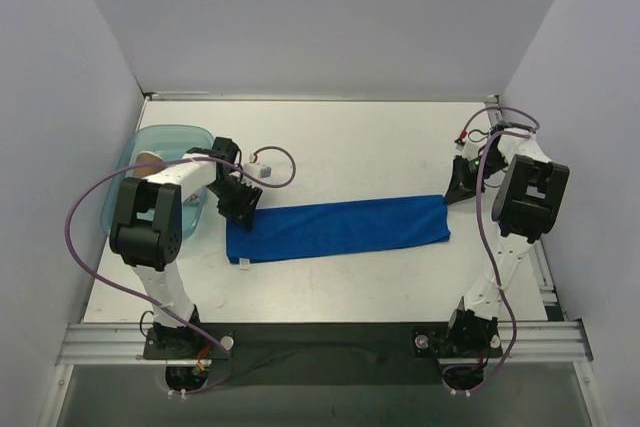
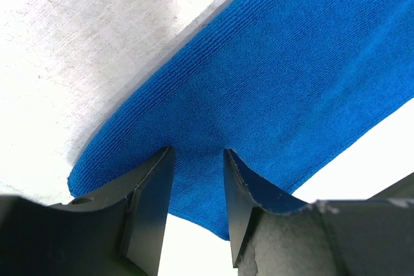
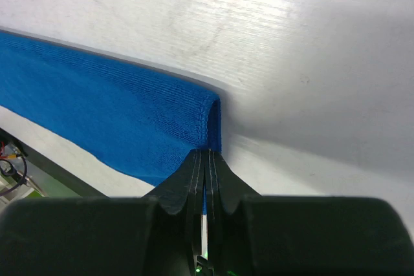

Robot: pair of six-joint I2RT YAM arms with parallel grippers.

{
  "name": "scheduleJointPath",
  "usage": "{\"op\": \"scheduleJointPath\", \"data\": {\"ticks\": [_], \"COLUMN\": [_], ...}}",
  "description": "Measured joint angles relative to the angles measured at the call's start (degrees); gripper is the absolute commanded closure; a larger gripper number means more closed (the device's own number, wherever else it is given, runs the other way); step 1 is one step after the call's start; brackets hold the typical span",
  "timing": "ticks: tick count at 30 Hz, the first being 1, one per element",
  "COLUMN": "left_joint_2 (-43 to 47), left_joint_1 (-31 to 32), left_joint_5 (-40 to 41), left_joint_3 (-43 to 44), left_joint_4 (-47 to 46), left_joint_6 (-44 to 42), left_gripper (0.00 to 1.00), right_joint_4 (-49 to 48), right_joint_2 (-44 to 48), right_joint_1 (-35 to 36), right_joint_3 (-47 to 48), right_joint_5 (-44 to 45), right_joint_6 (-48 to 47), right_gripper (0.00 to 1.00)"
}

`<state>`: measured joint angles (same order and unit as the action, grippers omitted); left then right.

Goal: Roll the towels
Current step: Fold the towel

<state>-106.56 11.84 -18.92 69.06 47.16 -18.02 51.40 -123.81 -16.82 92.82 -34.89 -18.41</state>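
Note:
A bright blue towel [image 1: 340,227] lies as a long folded strip across the middle of the table, with a small white tag [image 1: 243,261] at its near left corner. My left gripper [image 1: 240,203] is at the strip's left end. In the left wrist view [image 2: 197,153] it is open, with its fingers [image 2: 154,189] apart and the blue cloth [image 2: 278,75] showing between them. My right gripper [image 1: 458,190] is at the strip's right end. In the right wrist view [image 3: 208,153] it is shut on the edge of the towel [image 3: 129,114], low at the table.
A teal plastic bin [image 1: 190,133] stands at the far left behind my left arm, with something tan [image 1: 150,158] inside. A small white part on a purple cable [image 1: 262,169] lies beside the left gripper. Grey walls close in the table on three sides, and a metal rail [image 1: 320,339] runs along the near edge.

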Motion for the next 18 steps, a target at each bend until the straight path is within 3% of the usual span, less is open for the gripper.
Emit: {"op": "scheduleJointPath", "data": {"ticks": [6, 7, 8, 11, 16, 18], "left_joint_2": [-0.2, -0.2, -0.2, 0.0, 0.9, 1.8], "left_joint_1": [0.0, 0.0, 0.0, -0.2, -0.4, -0.4], "left_joint_5": [0.0, 0.0, 0.0, -0.5, -2.4, -3.1], "left_joint_3": [0.2, 0.3, 0.3, 0.3, 0.1, 0.2], "left_joint_4": [0.2, 0.3, 0.3, 0.3, -0.2, -0.7], "left_joint_6": [0.1, 0.3, 0.4, 0.6, 0.9, 1.1], "left_gripper": [0.53, 0.53, 0.53, 0.5, 0.49, 0.49], "right_joint_4": [-1.9, -2.1, -2.2, -2.4, -2.3, -2.1], "right_joint_2": [-0.8, -0.8, -0.8, -0.8, 0.7, 2.1], "right_joint_1": [0.1, 0.3, 0.5, 0.9, 1.3, 1.4], "right_joint_3": [-1.9, -2.0, -2.0, -2.0, -2.1, -2.4], "right_joint_5": [2.2, 2.7, 3.1, 3.2, 3.4, 3.4], "right_joint_6": [0.3, 0.4, 0.4, 0.9, 0.6, 0.2], "right_gripper": [1.0, 0.93, 0.74, 0.59, 0.62, 0.69]}}
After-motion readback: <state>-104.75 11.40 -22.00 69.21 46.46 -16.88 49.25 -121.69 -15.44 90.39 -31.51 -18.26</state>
